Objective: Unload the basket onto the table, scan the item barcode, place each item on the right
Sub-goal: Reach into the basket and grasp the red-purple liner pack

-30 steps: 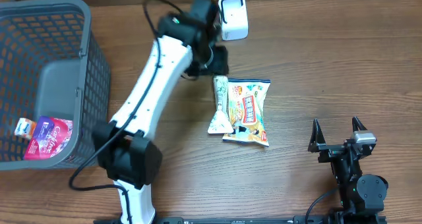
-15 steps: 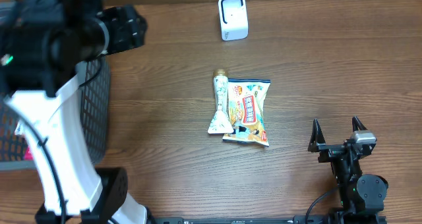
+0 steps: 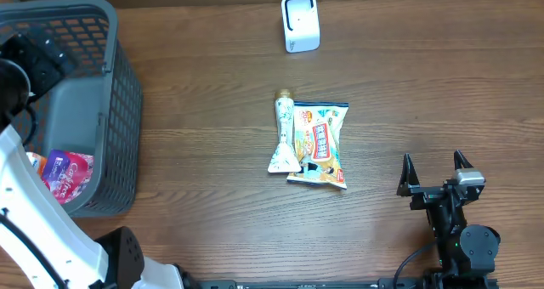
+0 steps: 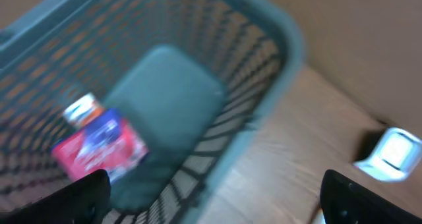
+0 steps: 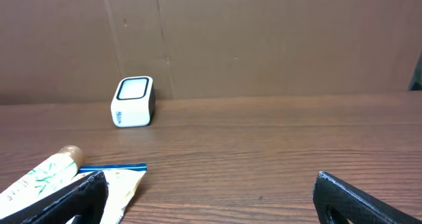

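Left gripper (image 4: 214,196): we see its fingers (image 4: 79,197) far apart at the lower corners of the wrist view, with nothing between them. It hangs above the basket (image 3: 119,93).
Right gripper (image 3: 436,172): lower right of the overhead frame, jaws spread wide and empty, well apart from the goods.
Basket: grey mesh, upper left of the overhead frame, on the wooden table (image 3: 442,76).
Packet (image 3: 66,174): red and purple, lying on the basket floor towards its lower left. A small white item (image 3: 31,161) sits just beside it; we cannot tell what it is.
Scanner (image 3: 300,23): white, upright, top centre of the overhead frame, standing alone.
Tube (image 3: 285,132): lying flat at frame centre, cap towards the top of the frame, its right side touching the snack bag.
Snack bag (image 3: 321,144): flat, printed face up, just right of the tube.
Left wrist view: blurred; we make out the basket, the packet and the scanner at the right edge.
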`<state>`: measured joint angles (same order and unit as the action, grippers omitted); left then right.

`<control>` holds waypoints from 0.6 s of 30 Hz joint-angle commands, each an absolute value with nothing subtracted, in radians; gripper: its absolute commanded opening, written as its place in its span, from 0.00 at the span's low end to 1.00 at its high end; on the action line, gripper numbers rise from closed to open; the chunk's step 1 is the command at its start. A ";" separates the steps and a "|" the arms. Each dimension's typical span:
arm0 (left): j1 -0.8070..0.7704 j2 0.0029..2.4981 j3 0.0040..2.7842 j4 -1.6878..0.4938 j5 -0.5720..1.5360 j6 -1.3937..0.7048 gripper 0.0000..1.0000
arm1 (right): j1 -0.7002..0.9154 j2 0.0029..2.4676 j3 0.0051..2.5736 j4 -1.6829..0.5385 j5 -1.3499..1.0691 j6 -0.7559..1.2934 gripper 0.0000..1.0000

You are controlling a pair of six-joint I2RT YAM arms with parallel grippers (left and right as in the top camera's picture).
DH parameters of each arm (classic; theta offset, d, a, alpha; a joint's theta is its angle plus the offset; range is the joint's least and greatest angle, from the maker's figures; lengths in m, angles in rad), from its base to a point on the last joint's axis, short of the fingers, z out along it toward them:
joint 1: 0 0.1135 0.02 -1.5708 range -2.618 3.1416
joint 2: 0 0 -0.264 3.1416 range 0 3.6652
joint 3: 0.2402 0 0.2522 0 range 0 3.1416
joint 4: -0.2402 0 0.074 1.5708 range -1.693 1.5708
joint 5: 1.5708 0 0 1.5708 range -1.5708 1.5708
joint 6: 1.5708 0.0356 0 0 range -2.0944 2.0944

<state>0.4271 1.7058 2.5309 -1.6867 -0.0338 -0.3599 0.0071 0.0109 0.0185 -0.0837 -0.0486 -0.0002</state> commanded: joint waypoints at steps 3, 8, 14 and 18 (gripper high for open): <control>0.487 1.749 2.318 -1.646 -0.297 -0.547 0.93 | 0.006 0.003 0.008 -0.080 -0.053 0.004 1.00; 0.522 1.819 2.157 -1.547 -0.272 -0.546 0.92 | 0.006 0.003 0.008 -0.080 -0.053 0.004 1.00; 0.525 1.930 2.085 -1.574 -0.277 -0.583 0.91 | 0.006 0.003 0.008 -0.080 -0.053 0.004 1.00; 0.525 1.990 2.034 -1.573 -0.303 -0.728 0.87 | 0.006 0.003 0.008 -0.080 -0.053 0.004 1.00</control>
<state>0.5198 1.9633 2.0636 -1.5711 -0.2611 -0.5964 0.0071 0.0109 0.0185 -0.0834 -0.0483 0.0010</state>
